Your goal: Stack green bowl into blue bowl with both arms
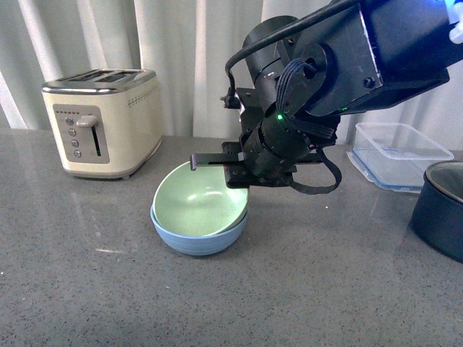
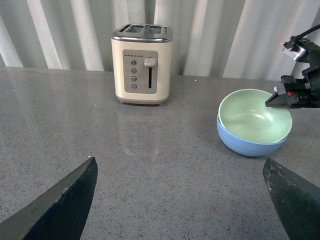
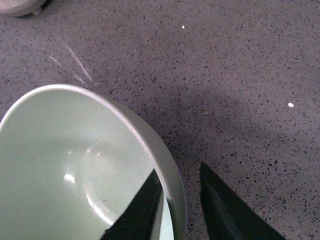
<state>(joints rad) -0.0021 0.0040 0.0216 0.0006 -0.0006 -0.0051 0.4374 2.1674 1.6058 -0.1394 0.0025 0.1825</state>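
The green bowl sits nested inside the blue bowl on the grey counter, also seen as green bowl in blue bowl. My right gripper is open at the green bowl's far right rim. In the right wrist view its fingers straddle that rim, one inside the bowl, one outside; the blue bowl is hidden there. My left gripper is open over bare counter, well short of the bowls, with nothing between its fingers.
A cream toaster stands at the back left. A clear lidded plastic container and a dark navy pot sit at the right. White curtains hang behind the counter.
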